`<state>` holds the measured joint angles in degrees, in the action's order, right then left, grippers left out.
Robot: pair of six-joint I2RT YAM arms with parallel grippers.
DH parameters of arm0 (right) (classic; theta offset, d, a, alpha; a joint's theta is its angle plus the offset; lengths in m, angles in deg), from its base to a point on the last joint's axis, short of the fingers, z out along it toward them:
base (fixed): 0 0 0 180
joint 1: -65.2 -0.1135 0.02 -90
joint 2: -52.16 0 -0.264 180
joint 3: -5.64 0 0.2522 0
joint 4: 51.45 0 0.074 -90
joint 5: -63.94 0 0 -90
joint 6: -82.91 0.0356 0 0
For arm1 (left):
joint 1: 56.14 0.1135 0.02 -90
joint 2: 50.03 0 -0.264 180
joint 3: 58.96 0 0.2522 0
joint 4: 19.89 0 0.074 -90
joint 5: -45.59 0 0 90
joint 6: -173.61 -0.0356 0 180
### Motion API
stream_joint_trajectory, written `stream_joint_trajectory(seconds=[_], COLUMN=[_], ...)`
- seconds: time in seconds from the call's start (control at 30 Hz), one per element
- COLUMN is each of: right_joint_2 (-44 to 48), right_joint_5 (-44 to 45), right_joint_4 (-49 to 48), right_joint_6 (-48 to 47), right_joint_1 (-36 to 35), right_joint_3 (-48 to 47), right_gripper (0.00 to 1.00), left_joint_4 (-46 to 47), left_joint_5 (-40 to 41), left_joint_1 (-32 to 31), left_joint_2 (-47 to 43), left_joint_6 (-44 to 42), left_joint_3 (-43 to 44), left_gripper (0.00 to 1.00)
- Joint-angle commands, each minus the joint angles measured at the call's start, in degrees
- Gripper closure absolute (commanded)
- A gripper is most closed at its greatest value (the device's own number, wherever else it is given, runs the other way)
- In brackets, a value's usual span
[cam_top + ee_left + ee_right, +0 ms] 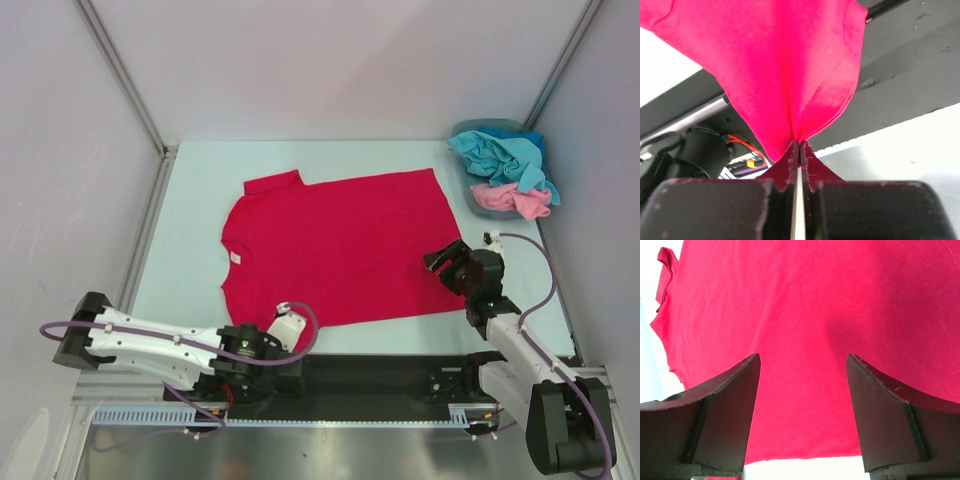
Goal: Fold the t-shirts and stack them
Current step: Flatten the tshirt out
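A crimson red t-shirt (340,250) lies spread flat on the pale table, its collar and small white label (237,258) to the left. My left gripper (283,314) is at the shirt's near edge, shut on a pinch of the red cloth (790,60), which rises in a fold from the closed gripper (800,144). My right gripper (446,262) hovers open over the shirt's right edge. In the right wrist view its open gripper (803,362) frames flat red cloth (805,305), with nothing between the fingers. A teal t-shirt (505,155) and a pink t-shirt (510,198) lie crumpled at the back right.
A blue-grey basket (470,195) at the back right corner holds the teal and pink shirts. A black strip (380,375) with the arm bases runs along the near edge. Walls and metal rails (150,220) bound the table on the left, back and right.
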<state>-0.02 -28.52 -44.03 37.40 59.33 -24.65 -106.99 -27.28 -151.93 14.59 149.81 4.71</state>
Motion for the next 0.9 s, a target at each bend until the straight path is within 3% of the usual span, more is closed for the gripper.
stream_joint_trajectory(seconds=[0.0, 0.03, 0.2, 0.37, 0.57, 0.6, 0.63, 0.7, 0.8, 0.83, 0.87], right_joint_2=[-0.5, -0.7, -0.4, 0.9, -2.4, -3.5, -5.2, -10.4, -17.6, -19.1, -20.7], right_joint_5=[0.2, 0.1, -0.1, 0.2, -0.4, -0.6, -0.8, -1.1, -1.1, -0.9, -0.6], right_joint_4=[-2.5, -2.8, -1.9, -0.4, -1.9, -2.3, -2.4, -2.4, -0.4, 0.3, 1.1], right_joint_6=[0.2, 0.4, 0.1, -0.7, 0.2, 0.3, 0.3, 0.1, -1.2, -1.4, -1.9], right_joint_1=[0.2, 0.1, 0.1, 0.1, -0.1, 0.0, -0.2, -0.4, -0.8, -0.9, -1.0], right_joint_3=[-2.4, -2.5, -3.0, -3.7, -5.3, -7.1, -8.5, -11.6, -20.6, -25.3, -27.8], right_gripper=[0.26, 0.26, 0.26, 0.26, 0.26, 0.25, 0.25, 0.25, 0.25, 0.25, 0.25], left_joint_4=[-2.5, -2.0, -0.9, 0.7, 4.3, 5.7, 10.0, 15.6, 34.8, 44.4, 48.4], left_joint_5=[-1.7, -1.3, 2.1, 5.4, 21.8, 24.3, 29.5, 32.3, 28.7, 24.1, 21.8], left_joint_1=[-0.9, -0.9, -0.9, -0.9, -0.5, -0.2, 1.8, 5.9, 18.0, 24.3, 27.3], left_joint_2=[-3.3, -3.7, -1.8, 0.1, -0.7, -0.8, -0.6, -0.2, 0.1, 0.4, 0.8], left_joint_6=[6.7, 7.7, 9.0, 11.7, 20.6, 20.3, 16.8, 11.0, -9.4, -18.1, -21.7], left_joint_3=[-2.0, -2.4, -2.3, -2.4, -1.1, -0.5, -0.3, 0.6, 0.3, 0.1, 0.1], left_gripper=[0.90, 0.80, 0.58, 0.56, 0.55, 0.49, 0.47, 0.41, 0.40, 0.40, 0.40])
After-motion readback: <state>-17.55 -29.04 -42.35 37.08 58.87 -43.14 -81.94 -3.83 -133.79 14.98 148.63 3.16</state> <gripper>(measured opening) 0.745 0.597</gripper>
